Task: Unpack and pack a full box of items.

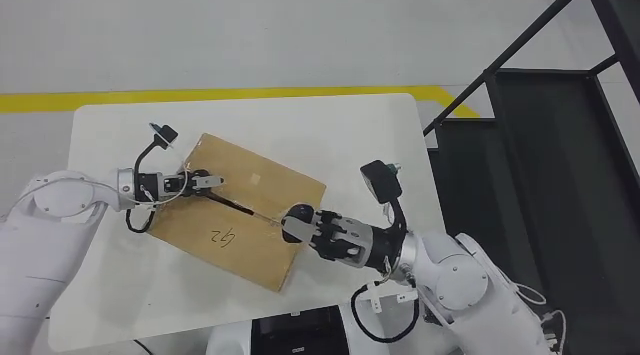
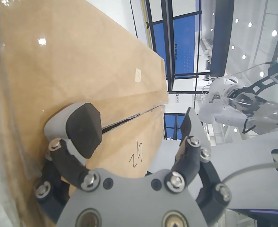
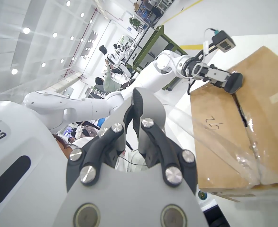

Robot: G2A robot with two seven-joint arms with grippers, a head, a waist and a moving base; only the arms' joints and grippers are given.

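A: Where's the box [image 1: 240, 210]?
B: Shut, lying askew on the white table [image 1: 350, 135], its top seam gaping slightly.
A: And around it?
B: Grey floor beyond, crossed by a yellow line [image 1: 200, 98]. Dark steps [image 1: 560, 125] stand off the box's right.
A: Grippers?
B: The left gripper [image 2: 139, 126] is spread wide, one pad [image 2: 82, 128] on the box top. The right gripper [image 3: 135, 100] is clenched at the box's edge. Clear tape [image 3: 214, 140] runs toward it; whether it's pinched, I can't tell.

Bright w/ ceiling lights [image 3: 26, 30], glare on box [image 2: 70, 72], edges warped.

glossy white arms [image 1: 60, 200], black-padded jaws, silver screws [image 3: 173, 173]
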